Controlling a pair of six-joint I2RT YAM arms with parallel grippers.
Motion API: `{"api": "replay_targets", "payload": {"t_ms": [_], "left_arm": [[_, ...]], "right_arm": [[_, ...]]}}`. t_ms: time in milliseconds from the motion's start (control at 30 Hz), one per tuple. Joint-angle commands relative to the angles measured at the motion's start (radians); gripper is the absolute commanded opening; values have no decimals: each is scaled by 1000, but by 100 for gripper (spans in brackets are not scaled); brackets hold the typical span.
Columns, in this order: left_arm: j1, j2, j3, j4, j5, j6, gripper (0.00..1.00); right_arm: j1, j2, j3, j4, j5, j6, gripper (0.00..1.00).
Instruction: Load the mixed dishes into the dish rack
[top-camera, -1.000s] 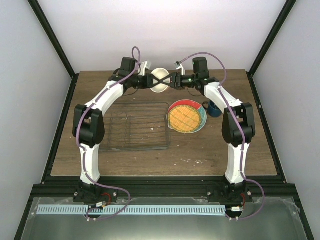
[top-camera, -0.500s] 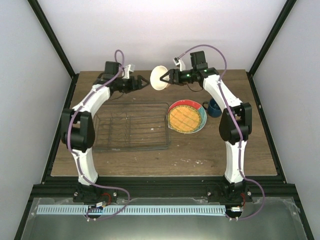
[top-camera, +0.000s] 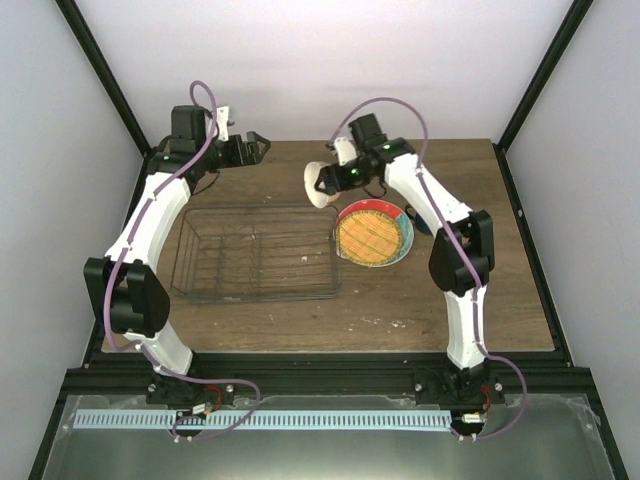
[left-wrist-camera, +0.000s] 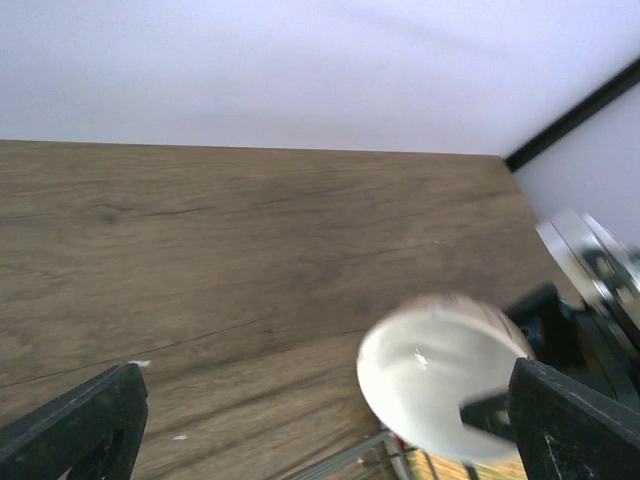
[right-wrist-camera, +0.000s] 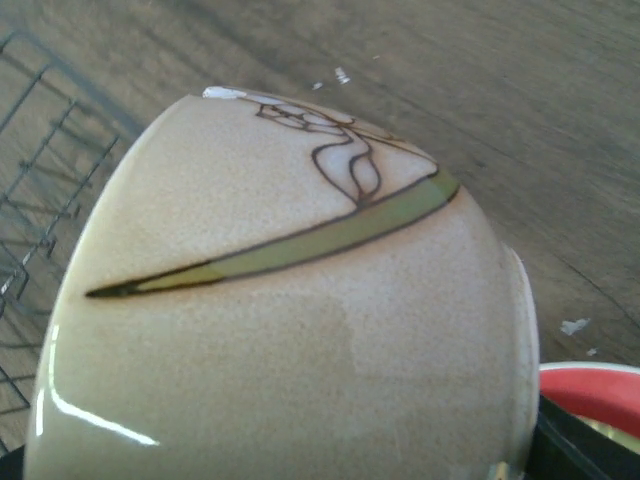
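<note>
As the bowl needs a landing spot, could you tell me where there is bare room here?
The dish rack looks empty; bare wood runs along the near edge of the table. Crowded: the small cream bowl in the right gripper beside the plates.

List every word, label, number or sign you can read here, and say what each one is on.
No text can be read in any view.
small cream bowl: a painted green stripe and a brown line drawing, no letters.
yellow-orange grid-patterned plate: a grid pattern only, no writing.
pale strip along the bottom of the top view: fine marks, too small to read.
</note>
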Motion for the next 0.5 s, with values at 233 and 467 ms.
{"api": "replay_targets", "payload": {"t_ms": [233,467], "left_arm": [[-1,-77,-123,6,-77,7,100],[-1,-117,-184,51,-87,-8,100]], "right_arm": [[287,-203,-117,-17,551,-163,34],[384,-161,-222,-38,769,-125,34]]}}
